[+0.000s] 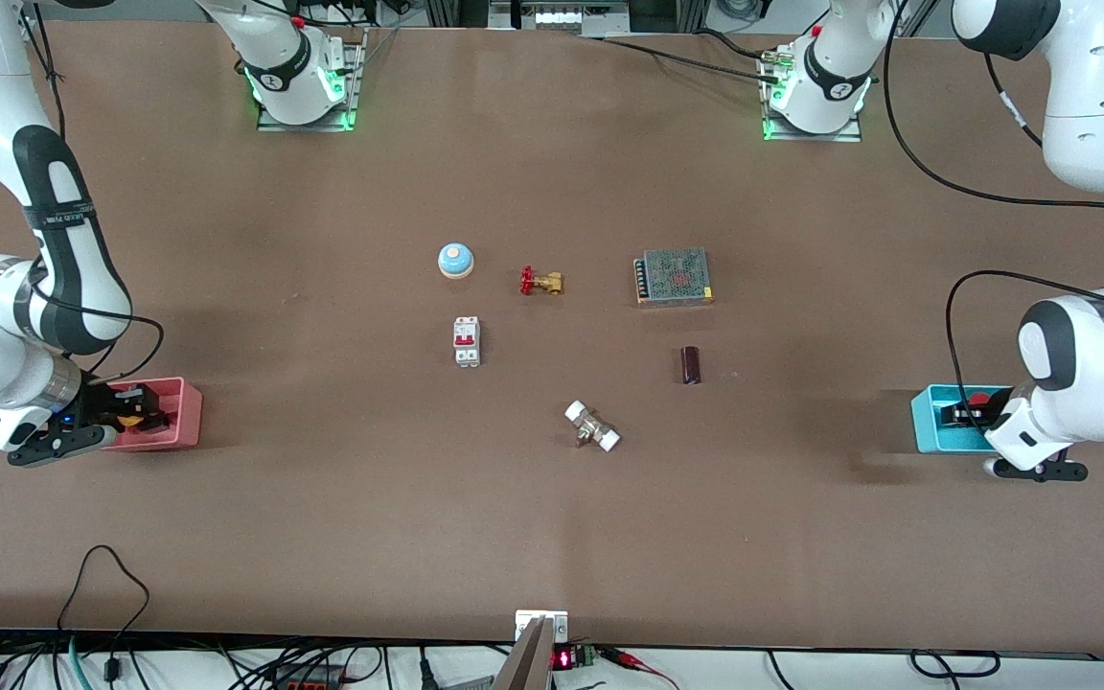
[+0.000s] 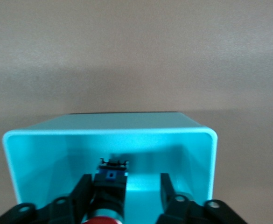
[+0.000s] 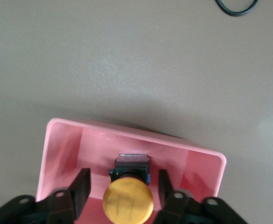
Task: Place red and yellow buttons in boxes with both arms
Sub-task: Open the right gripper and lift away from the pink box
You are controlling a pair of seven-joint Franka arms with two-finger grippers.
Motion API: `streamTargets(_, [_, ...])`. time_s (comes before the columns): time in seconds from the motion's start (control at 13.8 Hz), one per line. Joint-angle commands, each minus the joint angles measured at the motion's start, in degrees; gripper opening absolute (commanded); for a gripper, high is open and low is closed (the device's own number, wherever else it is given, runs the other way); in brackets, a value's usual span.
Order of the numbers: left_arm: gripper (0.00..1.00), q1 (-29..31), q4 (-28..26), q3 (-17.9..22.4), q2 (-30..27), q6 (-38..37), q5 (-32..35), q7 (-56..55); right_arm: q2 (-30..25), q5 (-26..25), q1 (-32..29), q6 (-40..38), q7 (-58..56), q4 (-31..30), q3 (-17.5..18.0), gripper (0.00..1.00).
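The pink-red box (image 1: 178, 422) stands at the right arm's end of the table. My right gripper (image 1: 128, 415) is inside it, open. In the right wrist view the yellow button (image 3: 128, 201) lies on the floor of the pink box (image 3: 127, 131), between the spread fingers of my right gripper (image 3: 123, 175) with a gap on each side. The cyan box (image 1: 931, 422) stands at the left arm's end. My left gripper (image 1: 969, 414) is inside it, open. In the left wrist view the red button (image 2: 109, 193) lies in the cyan box (image 2: 108, 131), against one finger of my left gripper (image 2: 125, 179) and apart from the other.
In the middle of the table lie a pale blue dome (image 1: 455, 260), a brass valve with a red handle (image 1: 542, 282), a white circuit breaker (image 1: 466, 341), a metal mesh power supply (image 1: 674, 276), a dark cylinder (image 1: 691, 365) and a white-capped fitting (image 1: 592, 426).
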Motion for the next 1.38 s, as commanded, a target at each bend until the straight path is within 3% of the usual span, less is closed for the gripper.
streamTargets(0.0, [1.00, 0.1, 0.5, -0.6, -6.1, -5.8, 0.0, 0.5, -1.3, 1.3, -0.1, -1.6, -1.0, 0.6, 0.3, 1.00])
streamTargets(0.14, [1.00, -0.5, 0.5, -0.9, -7.5, -7.1, -0.1, 0.4, -5.0, 1.3, 0.3, -7.9, -0.9, 0.5, 0.5, 1.00])
streamTargets(0.36, [1.00, 0.2, 0.5, -0.8, -4.9, -5.1, -0.3, 0.6, -13.1, 1.3, 3.1, -18.3, 1.8, 0.5, 0.8, 1.00])
streamTargets(0.65, [1.00, -0.4, -0.3, -0.7, -0.9, -0.3, -0.2, 0.4, -25.2, 0.1, 11.8, -32.4, 24.2, 0.8, 0.9, 1.00])
streamTargets(0.87, [1.00, -0.7, -0.5, -0.8, 0.2, 0.4, -0.5, -0.2, -31.4, 0.2, 15.2, -35.9, 27.7, 0.9, 1.0, 1.00])
streamTargets(1.3, [1.00, 0.3, -0.7, -0.8, 2.5, 3.2, -0.8, 0.6, -32.8, 0.5, 15.5, -36.7, 27.4, 0.9, 1.0, 1.00])
